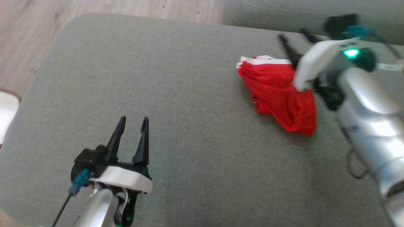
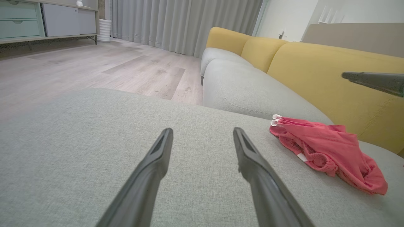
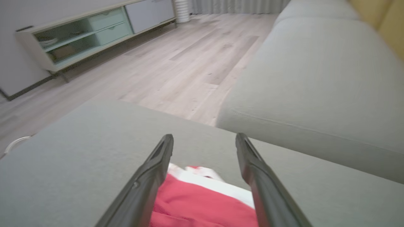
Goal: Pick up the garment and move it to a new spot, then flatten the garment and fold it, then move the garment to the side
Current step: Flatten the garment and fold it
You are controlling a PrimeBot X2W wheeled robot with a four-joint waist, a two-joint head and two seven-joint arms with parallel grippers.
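The garment (image 1: 277,91) is red with a white band and lies crumpled on the grey ottoman (image 1: 157,78), at its right side. My right gripper (image 1: 292,33) hovers just above the garment's far right edge, blurred, with its fingers spread and nothing between them. In the right wrist view the right gripper (image 3: 204,137) is open, and the garment (image 3: 202,205) lies below and between the fingers. My left gripper (image 1: 133,119) is open over bare cushion at the lower left, well away from the garment. From the left wrist, the left gripper (image 2: 202,130) is empty and the garment (image 2: 328,148) lies to its right.
A grey sofa seat (image 2: 246,88) with yellow back cushions (image 2: 322,72) adjoins the ottoman beyond the garment. Wooden floor (image 1: 31,28) lies past the ottoman's far and left edges. A low cabinet (image 3: 85,34) stands across the room. A white object (image 1: 6,110) sits by the left edge.
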